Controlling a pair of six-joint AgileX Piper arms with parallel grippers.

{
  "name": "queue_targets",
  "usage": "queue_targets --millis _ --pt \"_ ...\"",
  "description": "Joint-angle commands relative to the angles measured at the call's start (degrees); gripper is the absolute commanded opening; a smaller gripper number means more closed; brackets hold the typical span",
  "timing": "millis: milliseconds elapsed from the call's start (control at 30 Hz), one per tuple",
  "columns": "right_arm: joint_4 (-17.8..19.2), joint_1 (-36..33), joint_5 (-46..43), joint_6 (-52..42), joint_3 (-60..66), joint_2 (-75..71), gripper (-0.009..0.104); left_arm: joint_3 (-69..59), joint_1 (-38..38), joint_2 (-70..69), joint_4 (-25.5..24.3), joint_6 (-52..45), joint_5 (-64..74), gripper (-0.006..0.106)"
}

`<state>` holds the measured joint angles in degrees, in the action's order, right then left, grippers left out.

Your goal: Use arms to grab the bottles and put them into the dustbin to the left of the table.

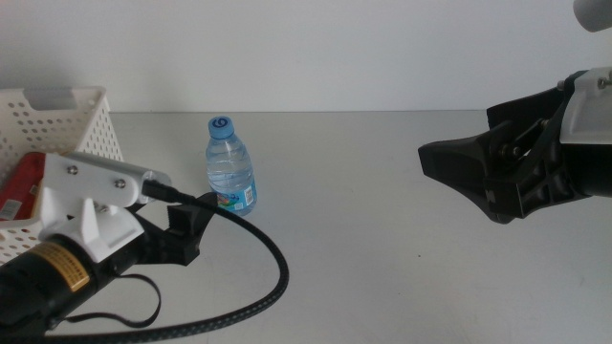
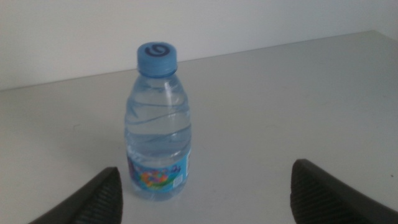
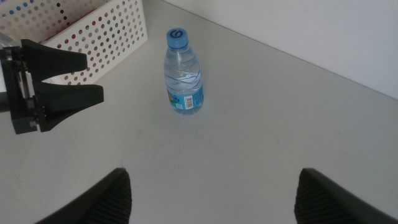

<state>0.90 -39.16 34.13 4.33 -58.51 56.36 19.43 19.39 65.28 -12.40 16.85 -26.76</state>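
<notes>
Off-white table (image 1: 382,220), one water bottle (image 1: 231,164) upright on it, both grippers spread and holding nothing.

Pale wall runs behind the tabletop; the clear, blue-capped bottle stands on its base just ahead of the left gripper (image 1: 191,229), nearer that gripper's left-hand finger (image 2: 93,198) than the other finger, with bare table between bottle and both tips; those fingers stand wide apart, touching nothing; the white perforated dustbin (image 1: 76,124) sits beside the left gripper at the table's left end, apart from the bottle, with something red (image 1: 24,182) lying inside it; the right gripper (image 1: 459,172) hangs over the table well apart from the bottle, its fingers (image 3: 112,198) also parted and empty, the bottle far out beyond their tips.
</notes>
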Motion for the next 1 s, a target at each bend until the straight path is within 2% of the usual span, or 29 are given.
queue_targets --millis 0,167,733,967 --pt "0.42 0.26 -3.61 -0.73 -1.61 -0.70 0.067 3.21 -0.12 2.60 -0.93 -0.03 -9.41 0.091" --pt "0.42 0.26 -3.61 -0.73 -1.61 -0.70 0.067 9.75 -0.12 9.92 -3.36 -2.03 -8.87 0.091" --pt "0.42 0.26 -3.61 -0.73 -1.61 -0.70 0.067 23.78 -3.52 26.73 -3.73 -1.57 -10.60 0.091" --pt "0.42 0.26 -3.61 -0.73 -1.61 -0.70 0.067 24.18 -3.52 33.80 0.91 -2.10 -19.56 0.091"
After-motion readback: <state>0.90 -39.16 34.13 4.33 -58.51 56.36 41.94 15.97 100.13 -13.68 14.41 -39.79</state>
